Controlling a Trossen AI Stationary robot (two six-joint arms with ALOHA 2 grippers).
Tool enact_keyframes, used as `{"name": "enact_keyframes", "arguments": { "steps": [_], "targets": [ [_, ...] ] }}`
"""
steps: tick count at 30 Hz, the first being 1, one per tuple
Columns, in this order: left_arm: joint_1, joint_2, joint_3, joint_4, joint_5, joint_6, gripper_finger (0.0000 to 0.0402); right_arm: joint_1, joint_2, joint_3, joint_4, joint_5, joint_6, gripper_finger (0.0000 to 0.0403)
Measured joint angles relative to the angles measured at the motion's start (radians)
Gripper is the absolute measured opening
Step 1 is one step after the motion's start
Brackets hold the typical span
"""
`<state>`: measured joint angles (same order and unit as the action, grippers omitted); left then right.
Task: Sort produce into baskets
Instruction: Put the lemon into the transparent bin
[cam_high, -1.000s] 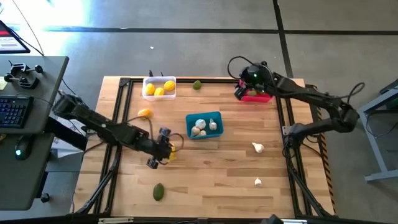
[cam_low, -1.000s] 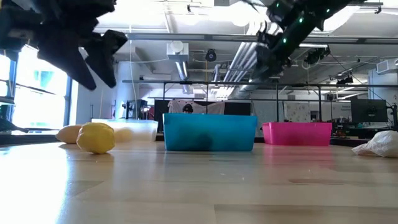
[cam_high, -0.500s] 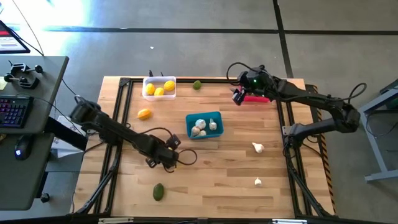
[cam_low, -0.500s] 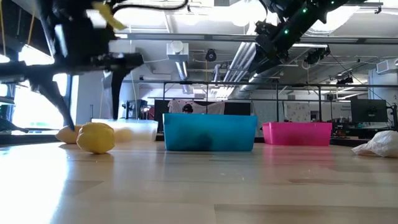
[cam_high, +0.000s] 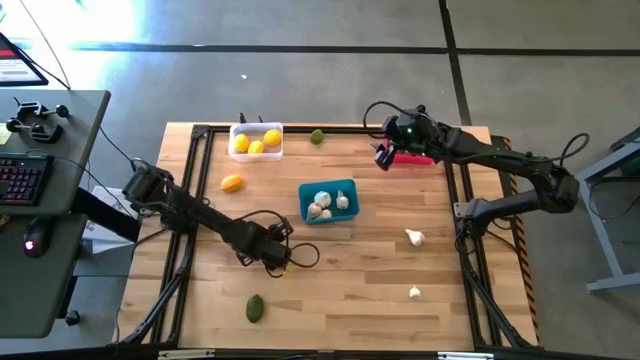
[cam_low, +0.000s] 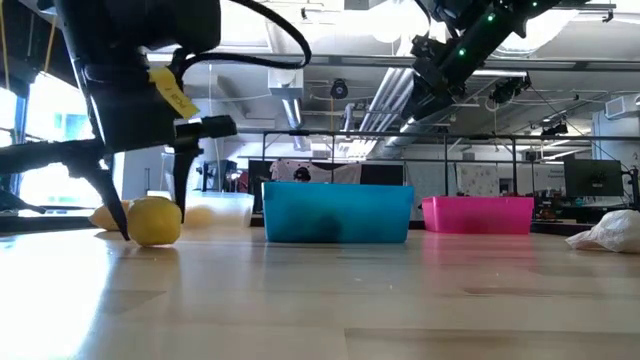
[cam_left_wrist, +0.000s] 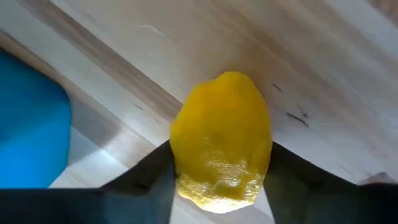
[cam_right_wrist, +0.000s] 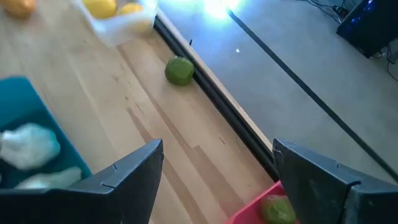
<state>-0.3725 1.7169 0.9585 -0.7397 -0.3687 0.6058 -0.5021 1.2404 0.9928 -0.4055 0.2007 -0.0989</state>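
Observation:
A yellow lemon (cam_left_wrist: 221, 137) lies on the wooden table left of the teal basket (cam_high: 328, 186), which holds garlic bulbs. My left gripper (cam_low: 153, 228) has come down over it and is closing on the lemon (cam_low: 152, 215); in the high view the gripper (cam_high: 272, 254) hides it. My right gripper (cam_high: 385, 155) hangs open in the air at the left end of the pink basket (cam_high: 415, 157) at the far right. A green fruit (cam_right_wrist: 277, 208) lies in that pink basket. My left gripper has the lemon between its two fingers, one finger (cam_low: 118, 210) on each of its opposite sides (cam_left_wrist: 180, 155). The fingers come steeply from above, their tips down at the tabletop. The lemon's underside rests on the table.
The white basket (cam_high: 256, 141) at the far left holds lemons. Loose on the table: an orange-yellow lemon (cam_high: 232, 182), a green fruit (cam_high: 317, 137) by the far rail, another green fruit (cam_high: 256, 307) near the front, and two garlic bulbs (cam_high: 414, 237), (cam_high: 415, 292) at the right.
My left gripper has sunk from above the lemon down to the table, rolling its wrist on the way. Its fingers spread wide, then closed in on the lemon's two sides. The lemon has stayed where it lay.

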Motion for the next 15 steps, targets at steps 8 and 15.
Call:
{"name": "enact_keyframes", "arguments": {
  "steps": [8,15],
  "targets": [
    [0.116,-0.151,0.000,-0.026,0.035,-0.216,0.0133,0.103,0.000,-0.062,0.076,0.155,-0.024,0.0196],
    [0.438,-0.360,0.000,-0.100,-0.081,-0.452,0.0133,0.182,0.000,-0.135,0.160,0.188,0.024,0.0034]
  ]
}}
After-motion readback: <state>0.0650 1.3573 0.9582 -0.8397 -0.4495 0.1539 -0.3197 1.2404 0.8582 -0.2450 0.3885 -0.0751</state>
